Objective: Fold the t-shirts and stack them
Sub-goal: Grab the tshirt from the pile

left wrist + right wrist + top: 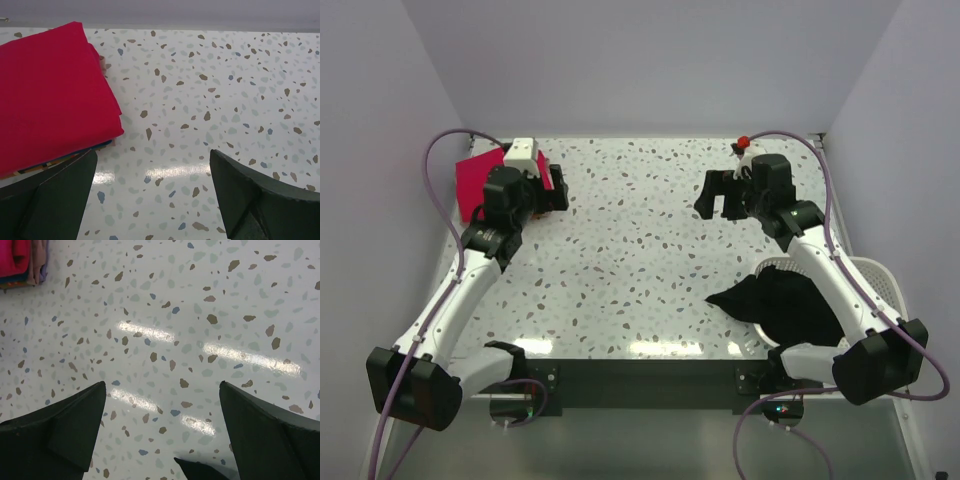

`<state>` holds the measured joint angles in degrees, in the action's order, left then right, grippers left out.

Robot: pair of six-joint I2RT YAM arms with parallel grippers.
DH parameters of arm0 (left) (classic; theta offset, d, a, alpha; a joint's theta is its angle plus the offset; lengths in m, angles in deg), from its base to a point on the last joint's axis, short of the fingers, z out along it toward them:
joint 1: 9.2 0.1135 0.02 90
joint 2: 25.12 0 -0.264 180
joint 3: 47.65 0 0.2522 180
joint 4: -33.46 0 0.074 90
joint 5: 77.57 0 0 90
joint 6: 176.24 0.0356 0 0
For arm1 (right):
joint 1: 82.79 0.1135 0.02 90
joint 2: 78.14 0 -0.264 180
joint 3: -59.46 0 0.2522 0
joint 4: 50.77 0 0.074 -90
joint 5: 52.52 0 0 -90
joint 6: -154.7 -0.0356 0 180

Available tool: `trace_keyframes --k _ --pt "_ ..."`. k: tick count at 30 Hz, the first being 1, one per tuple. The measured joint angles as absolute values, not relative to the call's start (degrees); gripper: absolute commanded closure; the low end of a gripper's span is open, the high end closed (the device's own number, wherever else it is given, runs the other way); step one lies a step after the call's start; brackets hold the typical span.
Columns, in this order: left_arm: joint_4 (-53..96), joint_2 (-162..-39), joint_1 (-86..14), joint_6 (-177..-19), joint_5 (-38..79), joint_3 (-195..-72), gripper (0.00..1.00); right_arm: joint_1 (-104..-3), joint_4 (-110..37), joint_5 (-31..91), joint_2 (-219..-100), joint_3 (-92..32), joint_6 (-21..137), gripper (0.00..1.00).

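A bright pinkish-red folded t-shirt [472,180] tops a stack at the table's back left corner. In the left wrist view this red shirt [50,100] covers coloured ones, and a blue edge [80,151] shows beneath it. My left gripper [554,192] hovers just right of the stack, open and empty [152,155]. A black t-shirt [780,300] spills crumpled from the basket onto the table at the right. My right gripper [718,208] hangs open over bare table behind that black shirt, nothing between its fingers [162,385]. The stack's edge [20,260] shows far off in the right wrist view.
A white mesh basket [882,278] stands at the table's right front, under the right arm. A tip of black cloth [200,471] pokes into the bottom of the right wrist view. Speckled tabletop [630,240] lies between the two grippers. Walls close the back and sides.
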<state>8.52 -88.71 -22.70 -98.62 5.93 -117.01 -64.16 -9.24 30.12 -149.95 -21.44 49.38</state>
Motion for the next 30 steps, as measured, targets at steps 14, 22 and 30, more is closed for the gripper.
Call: trace_keyframes --k 14,22,30 --pt "8.4 -89.0 -22.7 -98.6 5.1 -117.0 0.00 -64.2 -8.6 33.0 -148.8 -19.7 49.2 0.01" --pt "8.2 -89.6 -22.7 -98.7 5.8 -117.0 0.00 -65.0 8.8 51.1 -148.9 -22.7 44.2 0.01" --pt "8.2 -89.5 -22.7 -98.7 6.7 -117.0 0.00 -72.5 26.3 62.8 -142.2 -20.7 33.6 0.01"
